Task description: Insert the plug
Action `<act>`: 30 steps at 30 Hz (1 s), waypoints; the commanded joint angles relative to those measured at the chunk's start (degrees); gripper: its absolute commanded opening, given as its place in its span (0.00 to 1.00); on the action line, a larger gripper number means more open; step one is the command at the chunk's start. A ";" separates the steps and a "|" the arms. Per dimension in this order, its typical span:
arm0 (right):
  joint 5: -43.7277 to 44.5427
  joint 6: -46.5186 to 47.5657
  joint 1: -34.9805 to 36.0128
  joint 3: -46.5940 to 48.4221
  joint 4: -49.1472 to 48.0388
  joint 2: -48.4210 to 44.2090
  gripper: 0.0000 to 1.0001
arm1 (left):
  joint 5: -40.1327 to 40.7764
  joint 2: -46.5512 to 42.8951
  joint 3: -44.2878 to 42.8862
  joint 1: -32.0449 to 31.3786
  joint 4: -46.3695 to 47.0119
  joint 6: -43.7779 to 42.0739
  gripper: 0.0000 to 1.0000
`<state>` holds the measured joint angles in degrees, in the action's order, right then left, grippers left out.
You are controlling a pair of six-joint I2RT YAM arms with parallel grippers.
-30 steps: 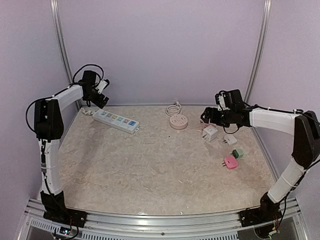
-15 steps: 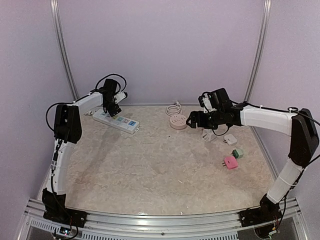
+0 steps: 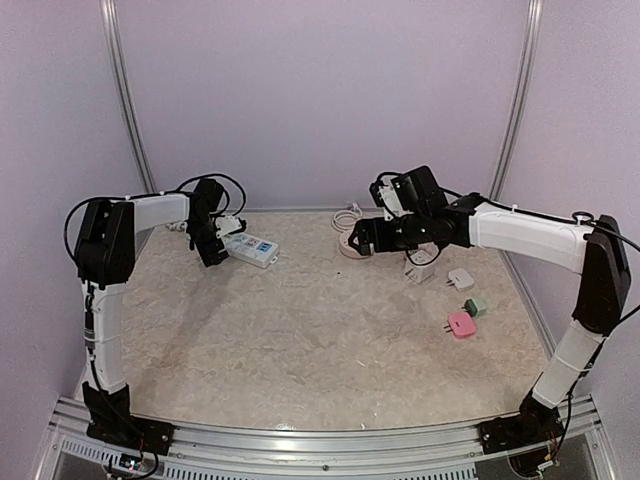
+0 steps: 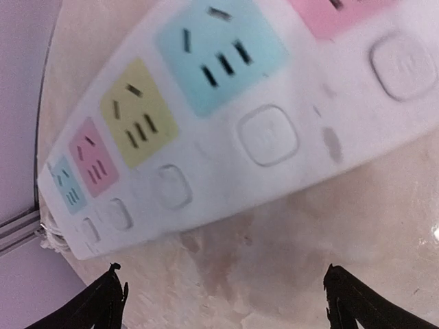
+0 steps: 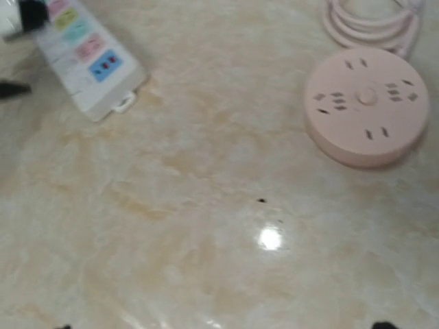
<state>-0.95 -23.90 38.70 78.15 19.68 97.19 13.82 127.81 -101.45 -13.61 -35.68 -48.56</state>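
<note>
A white power strip point(image 3: 252, 249) with coloured sockets lies at the back left; it fills the top of the left wrist view point(image 4: 226, 103) and shows in the right wrist view point(image 5: 86, 62). My left gripper point(image 3: 209, 244) is open and empty, low over the table at the strip's left part, its fingertips point(image 4: 108, 301) wide apart. A pink round socket point(image 5: 367, 106) lies at the back centre. My right gripper point(image 3: 362, 240) hovers open and empty beside it, partly hiding it from above. Loose plugs lie to the right: white adapter point(image 3: 420, 270), white plug point(image 3: 460, 279), green plug point(image 3: 477, 306), pink plug point(image 3: 461, 324).
The pink socket's coiled cable point(image 5: 374, 20) lies behind it near the back wall. Purple walls and metal posts close in the table on three sides. The marbled tabletop point(image 3: 300, 340) stretches toward the near edge.
My left gripper has come down from above the back left corner to the strip's left end. My right gripper has swung left from the white plugs to the pink round socket.
</note>
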 commanded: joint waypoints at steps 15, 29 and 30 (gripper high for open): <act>2.24 -2.08 5.05 4.08 -2.05 3.63 0.92 | -16.37 1.14 -15.72 -3.18 -11.56 -9.65 0.99; -8.10 -13.92 5.18 19.39 -11.67 24.71 0.82 | 6.06 18.02 -33.28 -2.22 16.13 -3.57 0.99; -8.32 -14.12 5.31 19.36 -11.57 25.09 0.81 | 6.01 19.64 -35.09 -2.03 17.93 -4.98 0.99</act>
<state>-6.15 -34.85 43.13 95.37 9.67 120.05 13.34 143.55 -131.09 -16.14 -30.09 -48.75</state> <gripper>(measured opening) 0.820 0.988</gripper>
